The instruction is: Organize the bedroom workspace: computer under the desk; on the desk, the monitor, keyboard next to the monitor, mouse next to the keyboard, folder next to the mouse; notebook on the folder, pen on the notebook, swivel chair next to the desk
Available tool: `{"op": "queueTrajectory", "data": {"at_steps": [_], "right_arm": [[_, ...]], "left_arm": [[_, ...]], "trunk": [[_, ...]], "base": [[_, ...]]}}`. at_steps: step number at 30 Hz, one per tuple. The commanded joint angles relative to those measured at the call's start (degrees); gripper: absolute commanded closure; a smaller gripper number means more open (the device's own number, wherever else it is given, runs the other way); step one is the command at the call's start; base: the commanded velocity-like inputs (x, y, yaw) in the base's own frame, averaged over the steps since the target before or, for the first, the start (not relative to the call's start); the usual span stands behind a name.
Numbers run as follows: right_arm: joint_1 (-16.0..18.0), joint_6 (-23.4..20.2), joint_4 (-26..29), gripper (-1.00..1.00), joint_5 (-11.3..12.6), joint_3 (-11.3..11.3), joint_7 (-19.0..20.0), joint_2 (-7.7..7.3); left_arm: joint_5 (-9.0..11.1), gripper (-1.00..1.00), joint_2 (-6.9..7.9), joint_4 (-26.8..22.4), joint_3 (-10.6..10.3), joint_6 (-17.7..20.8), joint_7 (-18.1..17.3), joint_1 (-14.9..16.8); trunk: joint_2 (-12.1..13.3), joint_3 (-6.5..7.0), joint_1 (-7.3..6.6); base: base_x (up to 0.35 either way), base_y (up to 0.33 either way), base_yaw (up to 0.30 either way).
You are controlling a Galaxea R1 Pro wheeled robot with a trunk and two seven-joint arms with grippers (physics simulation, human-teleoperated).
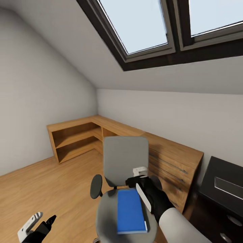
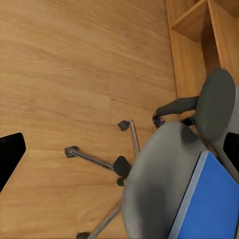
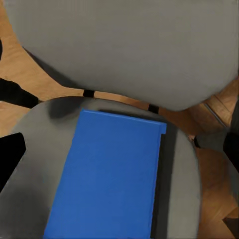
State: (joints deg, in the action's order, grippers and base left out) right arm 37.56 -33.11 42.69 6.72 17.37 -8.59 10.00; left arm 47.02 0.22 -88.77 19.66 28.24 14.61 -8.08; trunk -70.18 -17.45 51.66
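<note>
On the chair seat: the folder [image 1: 131, 212] lies flat, bright blue, long side running from the front edge of the seat toward the backrest. It covers the middle and right part of the seat of the chair [image 1: 125, 161].
Step in hand: I judge it is picking the folder up from the seat, so it can go to the surface [image 1: 224, 184], whose black corner shows at the far right of the head view.
How to do it well: the folder is thin and flat, so a grip from straight above will probably slide. It seems better to take it at an edge: lower one finger beside the right long edge, get under it, then pinch. Perhaps first push the folder a little past the seat edge, so one finger can go below.
Risk: the seat is soft and the chair stands on casters, so a hard push may roll or turn the chair. Press gently.
Right hand: the right hand [image 1: 141, 184] hangs just over the back right corner of the folder, near the backrest. Fingers look spread apart, and nothing is between them. Whether a fingertip touches the folder, I cannot tell.
Left hand: the left hand [image 1: 37, 226] is low and well apart from the chair, over the wood floor [image 1: 50, 189], fingers apart and holding nothing.
</note>
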Motion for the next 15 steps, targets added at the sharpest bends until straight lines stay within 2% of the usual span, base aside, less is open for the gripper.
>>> {"op": "queueTrajectory", "data": {"at_steps": [1,5,6,7,8,12,15], "right_arm": [[0.05,-0.18,0.03,-1.0,0.65,0.12,-0.53,0.0],[0.54,-0.73,-0.74,-1.0,0.89,-0.18,-0.57,0.0],[5.96,-1.99,-8.6,-1.0,2.64,-0.57,-0.29,0.0],[6.96,-2.04,-10.35,-1.0,3.52,-0.61,-0.2,0.0],[8.47,-1.94,-13.3,-1.0,5.69,-0.64,-0.12,0.0],[10.46,0.72,-17.32,-1.0,9.26,-0.57,-0.08,0.0],[10.7,1.49,-17.72,-1.0,9.7,-0.4,0.06,0.0]], "left_arm": [[0.62,-1.0,0.01,0.05,-0.14,0.16,0.47,0.07],[1.67,-1.0,-0.08,0.03,0.41,0.43,0.42,0.32],[2.97,-1.0,-0.35,-0.68,1.08,0.72,0.17,0.35],[3.08,-1.0,-0.4,-0.74,1.08,0.73,0.1,0.35],[3.24,-1.0,-0.44,-0.82,1.11,0.71,-0.22,0.35],[3.43,-1.0,-0.26,-0.63,1.56,0.84,-1.26,0.35],[3.37,-1.0,-0.25,-0.5,1.78,0.81,-1.28,0.35]], "trunk": [[-0.04,-0.06,0.03],[-0.04,-0.06,0.03],[-0.44,-0.24,0.25],[-0.85,-0.42,0.47],[-1.25,-0.6,0.69],[-2.85,-1.32,1.57],[-4.05,-1.85,2.23]], "base": [[0.152,0.156,0.003],[0.066,0.068,0.001],[0.01,0.011,0.0],[0.008,0.009,0.0],[0.005,0.005,0.0],[0.003,0.003,0.0],[0.0,0.0,0.0]]}}
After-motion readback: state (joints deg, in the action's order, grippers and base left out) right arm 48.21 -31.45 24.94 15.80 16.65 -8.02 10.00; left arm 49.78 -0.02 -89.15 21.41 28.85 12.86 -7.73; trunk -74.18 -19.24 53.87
